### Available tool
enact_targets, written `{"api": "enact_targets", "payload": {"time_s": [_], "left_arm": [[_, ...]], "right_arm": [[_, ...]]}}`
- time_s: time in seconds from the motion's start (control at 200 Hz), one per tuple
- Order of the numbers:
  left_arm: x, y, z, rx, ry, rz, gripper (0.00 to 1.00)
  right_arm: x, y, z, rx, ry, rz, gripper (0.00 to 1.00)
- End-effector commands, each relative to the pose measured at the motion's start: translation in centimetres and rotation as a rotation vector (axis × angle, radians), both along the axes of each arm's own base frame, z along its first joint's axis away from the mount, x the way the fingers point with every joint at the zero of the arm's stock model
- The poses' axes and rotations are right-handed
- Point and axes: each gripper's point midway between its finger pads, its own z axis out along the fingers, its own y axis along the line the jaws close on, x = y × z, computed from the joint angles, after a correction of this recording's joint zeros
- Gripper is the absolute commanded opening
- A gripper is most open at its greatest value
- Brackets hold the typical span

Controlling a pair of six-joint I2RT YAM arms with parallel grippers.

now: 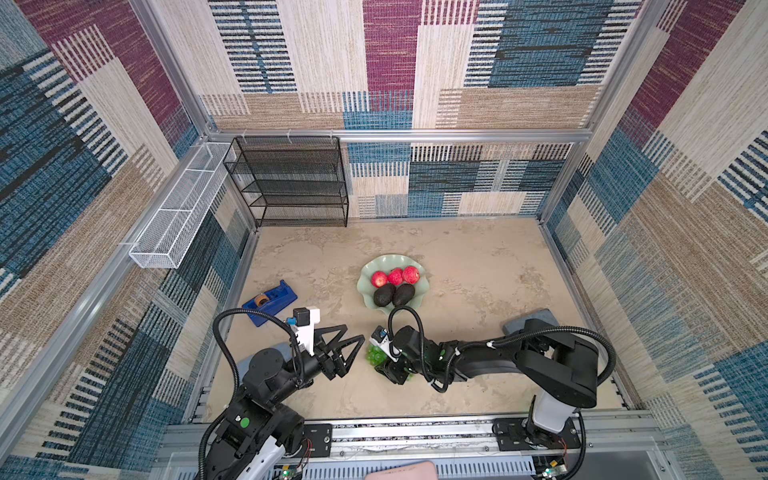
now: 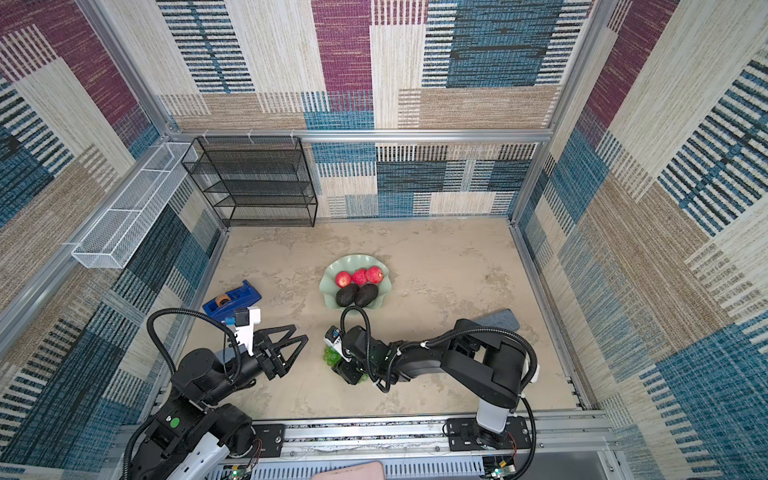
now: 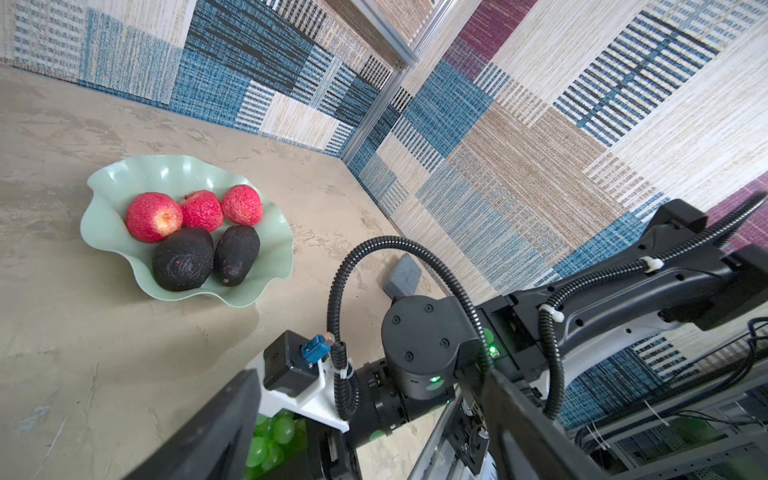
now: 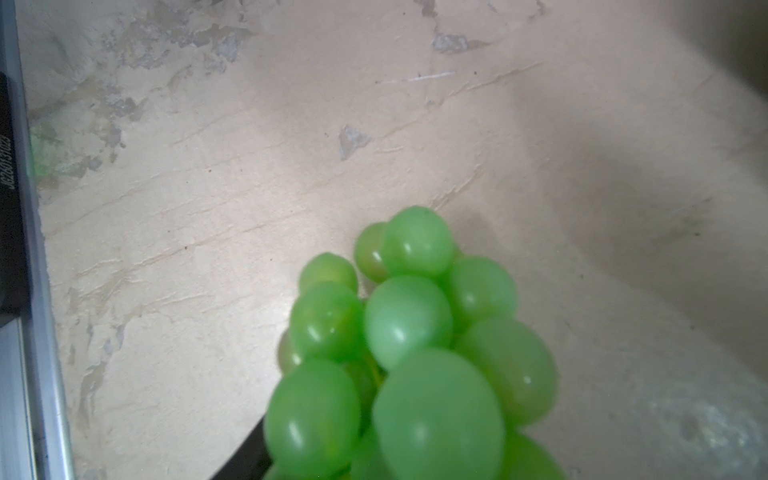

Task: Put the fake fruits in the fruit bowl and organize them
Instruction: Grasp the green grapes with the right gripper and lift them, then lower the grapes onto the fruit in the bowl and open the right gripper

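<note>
Green grapes (image 4: 407, 353) sit at the near side of the bench (image 1: 478, 270), short of the bowl (image 1: 386, 261), and the right hand (image 1: 395, 370) is down over them. Its fingers are mostly hidden, so I cannot tell whether it has them. The left hand (image 1: 354, 332) hangs just beside, spread wide and empty. Three red fruits (image 1: 395, 276) and two avocados (image 1: 384, 294) are in the bowl. Watch out here: a pinch on only a berry or two could let that glossy bunch slip. A clumsy drop on the wavy rim might tip the bowl or nudge an avocado out, and the two hands are close enough to clash. The bench is flat, mottled beige and stone-like, boxed in by woven patchwork walls, with a black wire rack (image 1: 291, 183) at the back and a blue tape dispenser (image 1: 270, 300) off to the side.
</note>
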Motion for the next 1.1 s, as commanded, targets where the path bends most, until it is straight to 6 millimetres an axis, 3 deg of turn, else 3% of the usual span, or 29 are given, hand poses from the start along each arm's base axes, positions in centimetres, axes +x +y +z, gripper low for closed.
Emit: {"api": "enact_targets", "payload": {"time_s": [0.0, 0.12, 0.356, 0.466, 0.621, 0.746, 0.902, 1.097], "left_arm": [[0.2, 0.4, 0.3, 0.017, -0.023, 0.028, 0.87], [0.4, 0.6, 0.6, 0.023, -0.029, 0.045, 0.87], [0.6, 0.7, 0.9, 0.033, -0.043, 0.054, 0.88], [0.5, 0.6, 1.1, 0.027, -0.047, 0.043, 0.88], [0.6, 0.5, 1.2, 0.029, -0.054, 0.044, 0.88], [0.7, 0.4, 1.1, 0.034, -0.044, 0.041, 0.89], [0.8, 0.5, 0.6, 0.043, -0.031, 0.048, 0.89], [0.8, 0.6, 0.1, 0.05, -0.014, 0.053, 0.89]], "right_arm": [[-0.2, -0.4, 0.3, 0.009, 0.034, -0.041, 0.45], [0.6, -0.8, 3.7, 0.068, -0.014, -0.095, 0.4], [2.3, -2.8, 12.5, 0.234, -0.111, -0.215, 0.37], [4.1, -4.0, 15.4, 0.261, -0.142, -0.283, 0.37], [8.2, -5.2, 18.7, 0.278, -0.18, -0.371, 0.37], [12.3, -6.1, 19.3, 0.249, -0.198, -0.441, 0.38], [16.6, -5.5, 19.0, 0.201, -0.241, -0.465, 0.38], [21.4, -3.4, 14.5, 0.116, -0.211, -0.483, 0.38]]}}
